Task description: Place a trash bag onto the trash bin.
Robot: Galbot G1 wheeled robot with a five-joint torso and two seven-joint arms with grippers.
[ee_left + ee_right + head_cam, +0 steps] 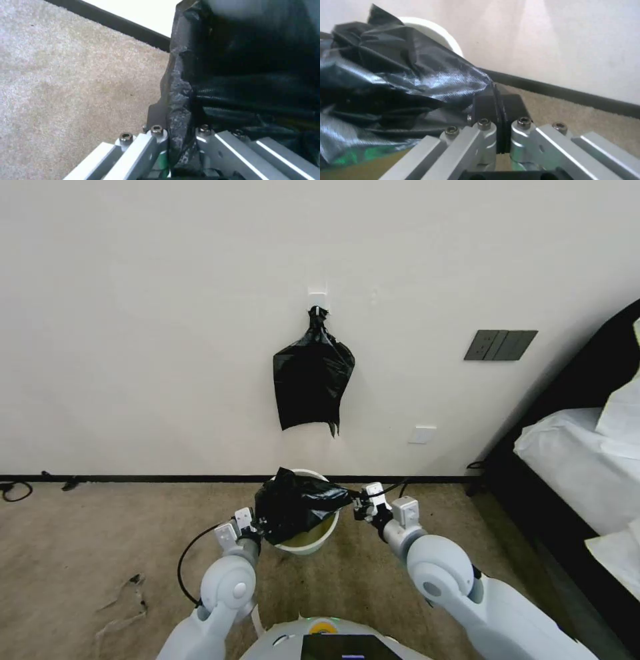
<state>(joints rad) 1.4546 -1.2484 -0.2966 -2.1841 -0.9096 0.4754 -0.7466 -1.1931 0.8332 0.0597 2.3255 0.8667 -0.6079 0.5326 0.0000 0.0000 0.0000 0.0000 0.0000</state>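
trash bin point(319, 541) mostly hidden under trash bag point(297, 505), left gripper point(257, 525) fingertips buried in plastic, bed point(573, 460) cut off at right edge

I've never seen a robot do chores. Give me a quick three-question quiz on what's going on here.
1. True or false: both grippers are shut on the trash bag.
2. Where is the trash bin? A) on the bed B) on the carpet by the wall C) on a table
3. What hangs on the wall above the bin?

Key:
1. True: the left gripper and the right gripper each pinch an edge.
2. B
3. A second black bag, knotted at its neck.
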